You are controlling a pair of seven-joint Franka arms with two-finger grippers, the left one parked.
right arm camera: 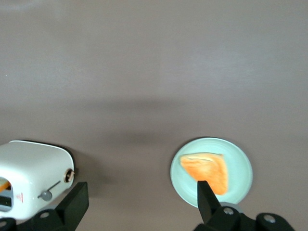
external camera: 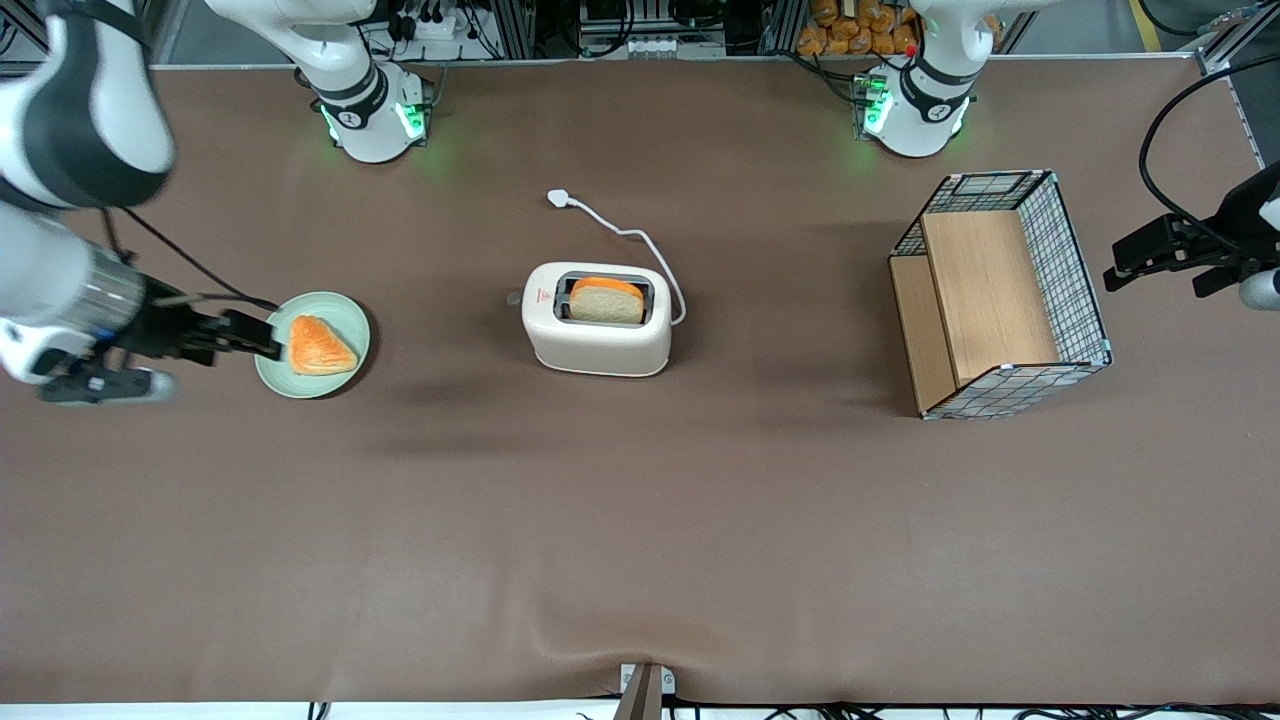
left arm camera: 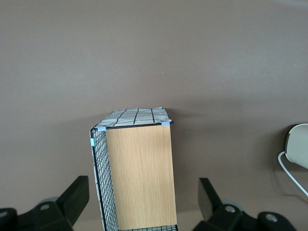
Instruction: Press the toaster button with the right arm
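Note:
The cream-white toaster (external camera: 598, 335) stands mid-table with a slice of bread (external camera: 607, 300) in its top slot. It also shows in the right wrist view (right arm camera: 33, 168), and its edge shows in the left wrist view (left arm camera: 299, 144). The toaster button (right arm camera: 45, 195) is a small grey lever tab on the toaster's end that faces the working arm's end of the table, beside a round knob (right arm camera: 70, 175). My right gripper (external camera: 268, 340) is open and empty. It hovers over the edge of a green plate (external camera: 345, 315), well apart from the toaster. In its own wrist view the gripper (right arm camera: 142, 204) has its fingers wide apart.
The green plate (right arm camera: 240, 159) holds an orange pastry (external camera: 320, 346), toward the working arm's end. The white cord and plug (external camera: 558, 198) trail from the toaster farther from the front camera. A wire basket with wooden shelves (external camera: 1000, 295) stands toward the parked arm's end.

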